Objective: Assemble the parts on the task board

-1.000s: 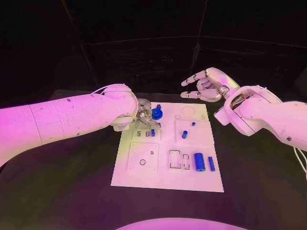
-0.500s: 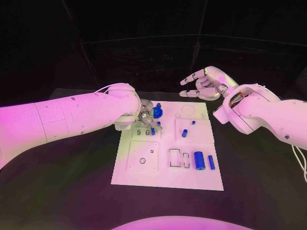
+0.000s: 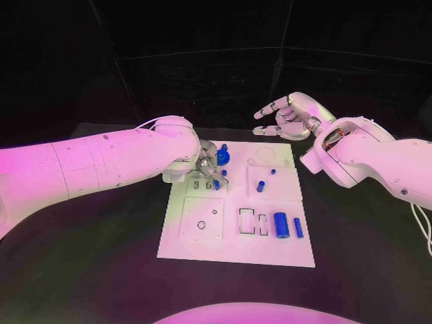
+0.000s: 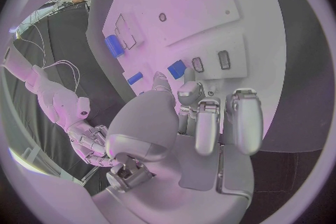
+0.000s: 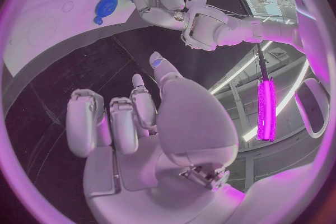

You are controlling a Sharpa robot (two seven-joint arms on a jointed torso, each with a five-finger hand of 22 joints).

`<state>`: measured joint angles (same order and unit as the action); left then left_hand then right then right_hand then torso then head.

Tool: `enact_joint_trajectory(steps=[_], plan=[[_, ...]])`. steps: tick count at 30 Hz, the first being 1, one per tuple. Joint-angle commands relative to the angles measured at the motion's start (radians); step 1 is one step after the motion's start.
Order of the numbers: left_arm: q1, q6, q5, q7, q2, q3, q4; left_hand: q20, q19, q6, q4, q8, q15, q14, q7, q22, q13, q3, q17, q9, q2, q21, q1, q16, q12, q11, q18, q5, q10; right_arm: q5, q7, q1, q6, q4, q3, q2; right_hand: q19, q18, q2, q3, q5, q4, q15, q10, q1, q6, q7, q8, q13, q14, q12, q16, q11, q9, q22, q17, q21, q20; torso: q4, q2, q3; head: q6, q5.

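The black counter (image 3: 99, 270) carries the white task board (image 3: 237, 250), which lies flat in the middle, between the two white arms. The left arm (image 3: 90, 169) reaches in low across the counter and ends at the board's far left corner; the right arm (image 3: 391, 165) is raised off the board's far right side.

The left hand (image 3: 204, 165) is held over the board, above the small pieces there. From the wrist its fingers (image 4: 241, 117) point down toward two little slots and a blue part (image 4: 176, 69) just beyond the fingertips, but whether it is pinching anything, I cannot tell. The right hand (image 3: 289, 118) hangs in the air beyond the board's far edge, fingers loosely curled and apart, holding nothing.

On the board, a round blue knob (image 3: 222, 158) stands near the far edge, right beside the left hand. A thick blue cylinder (image 3: 281, 226) lies near the right edge toward the front, with a thinner blue rod (image 3: 297, 229) just beside it. Two small blue pegs (image 3: 260, 186) sit in the middle right panel, one a little farther back than the other.
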<state>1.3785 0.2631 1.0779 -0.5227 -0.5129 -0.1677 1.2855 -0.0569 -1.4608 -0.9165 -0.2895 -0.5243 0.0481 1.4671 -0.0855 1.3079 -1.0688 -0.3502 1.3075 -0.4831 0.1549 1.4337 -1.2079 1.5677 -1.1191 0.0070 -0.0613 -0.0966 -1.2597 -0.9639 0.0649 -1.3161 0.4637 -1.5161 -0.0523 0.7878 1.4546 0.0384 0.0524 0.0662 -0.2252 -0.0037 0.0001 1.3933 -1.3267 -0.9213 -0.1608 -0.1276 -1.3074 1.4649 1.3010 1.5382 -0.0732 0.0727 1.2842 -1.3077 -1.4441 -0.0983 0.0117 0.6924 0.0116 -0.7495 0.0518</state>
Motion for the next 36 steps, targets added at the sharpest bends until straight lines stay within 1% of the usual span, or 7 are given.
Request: enact_joint_trajectory(steps=[1,15,21,24,30,32,36], plan=[[0.001,0.029,-0.003,-0.008,0.003,0.000,0.001,0.005,-0.026,0.004,0.005,-0.005,0.008,0.104,0.007,0.026,-0.002,0.004,0.263,-0.003,0.006,0.005,-0.009,0.003,-0.007,0.000,0.015,0.004,-0.008,0.001,-0.002,-0.002,-0.008,0.001,0.001,-0.002,-0.008,0.020,-0.004,-0.006,-0.001,0.001,-0.005,-0.009,0.004,0.007,0.001,-0.004,-0.021,0.090,-0.007,-0.004,0.002,-0.001,-0.002,-0.206,0.007,-0.001,0.0004,0.000,-0.0001,-0.001,0.000],[0.001,0.036,-0.003,-0.009,0.003,0.000,0.000,0.006,-0.026,0.008,0.009,-0.014,0.009,0.104,0.008,0.032,-0.004,0.010,0.263,-0.014,0.005,0.009,-0.023,0.003,-0.009,-0.001,0.016,0.004,-0.009,0.001,-0.003,-0.002,-0.011,0.009,0.001,-0.009,-0.008,0.020,-0.004,-0.006,-0.001,0.001,-0.005,-0.009,0.004,0.007,0.001,-0.004,-0.021,0.090,-0.007,-0.004,0.002,-0.001,-0.002,-0.206,0.007,-0.001,0.0006,0.000,0.0003,-0.003,0.001],[0.001,0.034,-0.006,-0.009,0.004,0.000,0.002,0.007,-0.027,0.012,0.015,-0.025,0.010,0.104,0.009,0.039,-0.007,0.024,0.263,-0.028,0.011,0.013,-0.045,0.003,-0.010,-0.002,0.017,0.003,-0.009,0.001,-0.003,-0.002,-0.014,0.014,0.001,-0.013,-0.008,0.020,-0.006,-0.007,-0.002,0.002,-0.006,-0.009,0.004,0.006,0.001,-0.005,-0.020,0.090,-0.007,-0.004,0.002,-0.001,-0.003,-0.206,0.007,-0.001,0.0007,0.000,0.0006,-0.005,0.002],[0.000,0.031,-0.010,-0.008,0.004,0.000,0.002,0.007,-0.025,0.019,0.028,-0.032,0.011,0.104,0.010,0.039,-0.006,0.048,0.263,-0.039,0.023,0.013,-0.075,0.003,-0.009,-0.003,0.017,0.002,-0.008,0.001,-0.004,-0.002,-0.015,0.016,0.001,-0.015,-0.008,0.020,-0.006,-0.007,-0.002,0.002,-0.006,-0.009,0.004,0.006,0.001,-0.005,-0.020,0.090,-0.007,-0.004,0.002,-0.001,-0.003,-0.206,0.007,-0.001,0.0010,0.000,0.0006,-0.006,0.002],[0.000,0.025,-0.038,-0.007,0.003,0.000,0.002,0.008,-0.024,0.029,0.056,-0.041,0.012,0.104,0.011,0.043,-0.006,0.087,0.263,-0.054,0.032,0.015,-0.122,0.003,-0.007,-0.005,0.017,0.000,-0.007,0.001,-0.005,-0.002,-0.018,0.021,0.001,-0.018,-0.008,0.020,-0.008,-0.007,-0.005,0.001,-0.006,-0.009,0.002,0.005,0.002,-0.006,-0.020,0.090,-0.007,-0.004,0.003,-0.001,-0.003,-0.206,0.007,-0.001,0.0010,0.000,0.0008,-0.009,0.003],[0.000,0.021,-0.044,-0.007,0.003,0.000,0.003,0.009,-0.024,0.034,0.077,-0.041,0.014,0.104,0.014,0.044,-0.005,0.114,0.263,-0.058,0.041,0.016,-0.155,0.003,-0.004,-0.008,0.017,-0.002,-0.005,0.001,-0.005,-0.002,-0.019,0.023,0.001,-0.019,-0.009,0.020,-0.009,-0.007,-0.006,0.001,-0.006,-0.009,0.001,0.005,0.002,-0.007,-0.019,0.090,-0.008,-0.005,0.003,-0.001,-0.003,-0.206,0.008,-0.001,0.0006,0.000,0.0007,-0.010,0.004],[0.000,0.015,-0.057,-0.005,0.002,0.000,0.004,0.012,-0.023,0.042,0.099,-0.040,0.016,0.104,0.016,0.044,-0.001,0.148,0.263,-0.062,0.049,0.016,-0.189,0.003,0.002,-0.010,0.017,-0.002,-0.001,0.001,-0.006,-0.002,-0.022,0.026,0.001,-0.022,-0.009,0.020,-0.010,-0.007,-0.008,0.000,-0.006,-0.009,0.000,0.005,0.002,-0.007,-0.019,0.090,-0.008,-0.004,0.003,-0.001,-0.003,-0.206,0.008,0.000,0.0004,0.000,-0.0001,-0.011,0.006]])
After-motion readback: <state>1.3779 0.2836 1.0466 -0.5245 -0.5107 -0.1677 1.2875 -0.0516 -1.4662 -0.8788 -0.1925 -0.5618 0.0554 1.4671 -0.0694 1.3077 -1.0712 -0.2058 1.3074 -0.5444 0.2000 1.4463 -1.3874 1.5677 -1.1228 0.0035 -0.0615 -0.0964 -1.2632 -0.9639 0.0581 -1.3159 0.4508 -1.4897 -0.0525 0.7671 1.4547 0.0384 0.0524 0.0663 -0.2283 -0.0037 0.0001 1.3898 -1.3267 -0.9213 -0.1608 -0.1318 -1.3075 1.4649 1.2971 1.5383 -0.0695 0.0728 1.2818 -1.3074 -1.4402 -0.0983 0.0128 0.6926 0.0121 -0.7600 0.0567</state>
